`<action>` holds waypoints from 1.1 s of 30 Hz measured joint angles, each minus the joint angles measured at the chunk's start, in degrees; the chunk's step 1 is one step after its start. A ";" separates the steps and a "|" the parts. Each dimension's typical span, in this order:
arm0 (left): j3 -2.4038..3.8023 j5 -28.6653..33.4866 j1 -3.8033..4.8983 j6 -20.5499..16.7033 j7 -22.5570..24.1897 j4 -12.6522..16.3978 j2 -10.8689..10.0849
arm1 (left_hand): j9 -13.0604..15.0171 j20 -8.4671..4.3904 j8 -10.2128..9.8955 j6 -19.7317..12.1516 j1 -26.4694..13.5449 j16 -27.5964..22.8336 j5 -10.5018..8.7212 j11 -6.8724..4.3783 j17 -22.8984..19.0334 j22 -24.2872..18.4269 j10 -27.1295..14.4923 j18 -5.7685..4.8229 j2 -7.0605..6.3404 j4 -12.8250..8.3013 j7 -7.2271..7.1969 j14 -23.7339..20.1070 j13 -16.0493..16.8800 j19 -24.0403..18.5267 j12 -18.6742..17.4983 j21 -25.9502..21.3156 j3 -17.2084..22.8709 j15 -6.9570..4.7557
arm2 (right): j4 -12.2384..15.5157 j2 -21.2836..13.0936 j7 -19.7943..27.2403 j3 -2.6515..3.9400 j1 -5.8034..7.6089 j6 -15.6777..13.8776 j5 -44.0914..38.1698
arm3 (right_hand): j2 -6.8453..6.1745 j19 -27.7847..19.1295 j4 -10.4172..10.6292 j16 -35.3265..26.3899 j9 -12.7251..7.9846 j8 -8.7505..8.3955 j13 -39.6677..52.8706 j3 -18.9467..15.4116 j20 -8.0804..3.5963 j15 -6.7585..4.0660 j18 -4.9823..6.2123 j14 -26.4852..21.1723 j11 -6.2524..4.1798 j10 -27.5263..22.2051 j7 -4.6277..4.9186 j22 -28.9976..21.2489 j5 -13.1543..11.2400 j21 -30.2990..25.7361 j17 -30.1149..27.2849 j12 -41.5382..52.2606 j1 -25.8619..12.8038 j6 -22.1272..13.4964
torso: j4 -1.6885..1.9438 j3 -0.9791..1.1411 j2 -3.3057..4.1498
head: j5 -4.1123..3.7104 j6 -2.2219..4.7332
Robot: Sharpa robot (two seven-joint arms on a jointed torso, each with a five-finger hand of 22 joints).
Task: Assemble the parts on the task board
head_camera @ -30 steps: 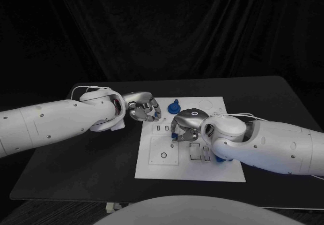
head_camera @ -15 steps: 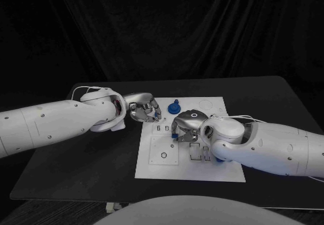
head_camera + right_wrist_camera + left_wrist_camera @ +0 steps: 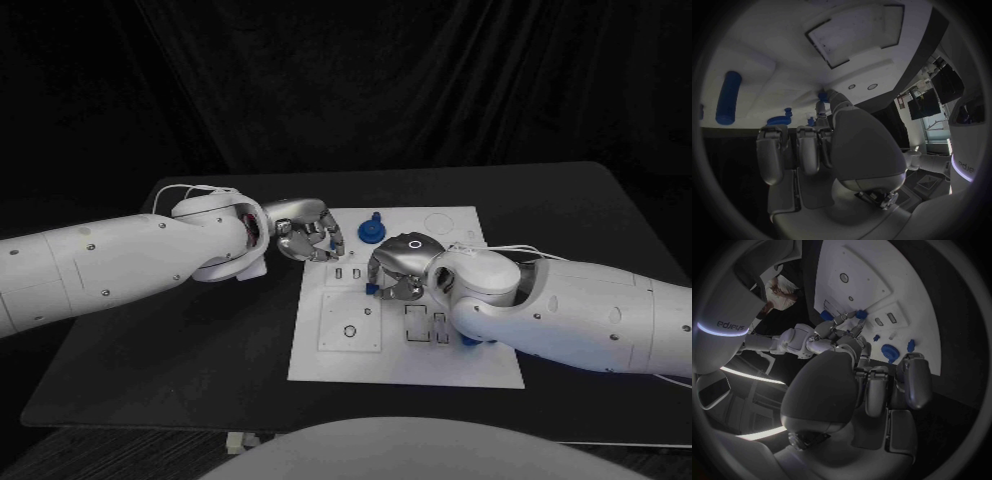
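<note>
Pinching a small blue part (image 3: 861, 314) between its fingertips (image 3: 856, 326), the right hand (image 3: 397, 268) presses it down onto the task board (image 3: 462, 360), near a row of small slots. The hold looks meant to seat the piece in a socket, a judgement only; whether it has gone in cannot be told. In the right wrist view the same blue part (image 3: 823, 95) sits at the very tip of the fingers (image 3: 826, 107), against the white surface.

The left hand (image 3: 306, 238) hovers beside the board's edge with its fingers (image 3: 879, 390) curled in and nothing in them, seemingly kept clear of the work. Just beyond those curled fingers a round blue part (image 3: 889, 351) and a smaller blue peg (image 3: 911, 345) wait on the board. A long blue cylinder (image 3: 727, 97) lies well off from the right fingers. The black bench (image 3: 173, 360) carries the board.

The word "sharpa" (image 3: 731, 323) reads on the right arm's casing.
</note>
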 measured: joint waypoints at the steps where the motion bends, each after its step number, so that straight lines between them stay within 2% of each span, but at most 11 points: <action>1: 0.00 0.00 -0.01 0.02 -0.02 0.00 0.01 | 0.00 0.00 0.00 0.00 0.00 0.00 0.00 0.00 0.00 0.00 0.00 0.00 0.00 0.00 0.00 0.00 0.00 0.00 0.00 0.00 0.00 0.00 | -0.08 0.07 -0.03 0.00 -0.03 -0.01 -0.03 | 0.00 0.00 0.13 0.00 0.00 0.00 0.00 0.13 0.00 0.00 0.00 0.00 0.00 0.00 0.00 0.00 -0.19 0.00 0.00 0.00 0.00 0.00 | 0.00 0.00 -0.01 | -0.01 0.00; 9: 0.00 0.00 -0.05 0.13 -0.10 0.00 0.02 | 0.00 0.00 0.00 0.00 0.00 0.00 0.00 0.00 0.00 0.00 0.00 0.00 0.00 0.00 0.00 0.00 0.00 0.00 0.00 0.00 0.00 0.00 | -0.36 0.37 -0.15 0.02 -0.30 -0.30 -0.18 | -0.27 0.00 0.24 0.00 0.16 0.54 0.00 0.55 0.00 0.00 0.00 0.00 0.00 0.00 0.00 0.00 -2.01 0.00 0.00 0.00 -0.27 0.00 | 0.00 0.01 0.00 | 0.03 0.00; 15: 0.00 0.00 -0.15 0.22 -0.15 -0.02 0.02 | 0.00 0.00 0.00 0.00 0.00 0.00 0.00 0.00 0.00 0.00 0.00 0.00 0.00 0.00 0.00 0.00 0.00 0.00 0.00 0.00 0.00 0.00 | -0.41 0.38 -0.13 0.01 -0.45 -1.03 -0.22 | -0.16 0.00 0.24 0.00 0.47 1.27 0.00 1.39 0.00 0.00 0.00 0.00 0.00 0.00 -0.10 0.04 -1.64 0.00 0.00 0.00 -0.64 0.34 | 0.00 0.01 0.01 | 0.05 0.00; 16: 0.00 -0.01 -0.17 0.24 -0.16 -0.04 0.02 | -0.03 0.00 0.00 0.00 0.06 0.00 0.00 0.00 0.00 0.00 0.00 0.00 0.06 0.00 0.00 0.00 0.01 0.00 0.00 0.00 0.00 0.00 | -0.42 0.35 -0.10 0.00 -0.46 -1.25 -0.22 | 0.00 0.00 0.20 0.00 0.48 1.32 0.00 1.66 0.00 0.00 -0.01 0.00 0.00 0.00 -0.06 0.04 -0.96 0.00 0.00 0.00 -0.80 0.48 | 0.01 0.01 0.01 | 0.05 0.00; 21: 0.00 -0.02 -0.30 0.37 -0.21 -0.10 0.02 | -0.09 0.00 0.00 0.00 0.26 0.00 0.00 -0.01 0.00 0.00 0.00 0.00 0.26 0.00 0.00 0.00 0.00 0.00 0.01 0.00 0.00 0.00 | -0.35 0.06 0.10 0.00 -0.47 -2.42 -0.20 | 0.83 0.00 0.23 0.00 0.59 1.69 0.00 4.38 0.00 0.00 -0.01 0.00 0.00 0.00 -0.51 0.04 9.42 0.00 0.00 0.00 -2.85 1.17 | 0.01 0.01 0.01 | 0.12 0.00; 23: 0.00 -0.02 -0.33 0.47 -0.24 -0.12 0.02 | -0.15 0.00 0.00 0.00 0.26 0.00 0.00 0.00 0.00 0.00 0.00 0.00 0.26 0.01 0.00 0.00 -0.01 0.00 0.01 0.00 -0.01 0.00 | -0.29 -0.10 0.28 0.00 -0.48 -2.99 -0.14 | 0.90 0.00 -0.23 0.00 0.59 1.83 0.00 5.79 0.00 0.00 0.00 0.00 0.00 0.00 -0.25 0.04 12.51 0.00 0.00 0.00 -3.21 1.46 | 0.01 0.01 0.01 | 0.13 0.00; 26: 0.00 -0.02 -0.36 0.60 -0.28 -0.16 0.02 | -0.24 0.00 0.00 0.00 0.26 0.00 0.00 0.00 0.00 0.00 -0.01 0.00 0.26 0.17 0.00 0.00 -0.04 0.00 0.01 0.00 -0.17 0.00 | -0.12 -0.35 0.59 0.00 -0.48 -3.77 -0.01 | 0.92 0.00 -0.51 0.00 0.58 1.83 0.00 6.80 0.00 0.00 0.00 0.00 0.00 0.00 -0.42 0.04 14.03 0.00 0.00 0.00 -3.23 1.65 | 0.01 0.01 0.01 | 0.18 0.00; 29: 0.00 -0.02 -0.37 0.72 -0.31 -0.19 0.02 | -0.25 0.00 0.00 0.00 0.26 0.00 0.00 -0.01 0.00 0.00 -0.01 -0.01 0.26 0.33 0.00 0.00 -0.04 0.00 -0.09 0.00 0.00 0.00 | 0.05 -0.65 0.88 0.00 -0.48 -4.46 0.22 | 1.93 0.00 -0.53 0.00 0.48 1.83 0.00 8.48 0.00 0.00 0.00 0.00 0.00 0.00 -0.39 0.04 15.81 0.00 0.00 0.00 -4.24 1.68 | 0.01 0.01 0.01 | 0.21 0.00; 33: 0.00 -0.02 -0.40 0.92 -0.36 -0.27 0.08 | -0.37 0.00 0.00 0.00 0.50 0.00 0.24 -0.01 0.00 0.00 -0.01 0.00 0.49 0.48 0.00 0.00 -0.03 0.00 -0.26 0.00 -0.16 0.00 | 0.24 -1.14 1.20 0.00 -0.48 -5.39 0.73 | 2.48 0.00 -0.58 0.00 0.45 1.83 0.00 10.14 0.00 0.00 0.00 0.00 0.00 0.00 -0.42 0.03 17.20 0.00 0.00 0.00 -5.24 2.06 | 0.01 -0.01 0.00 | 0.21 0.00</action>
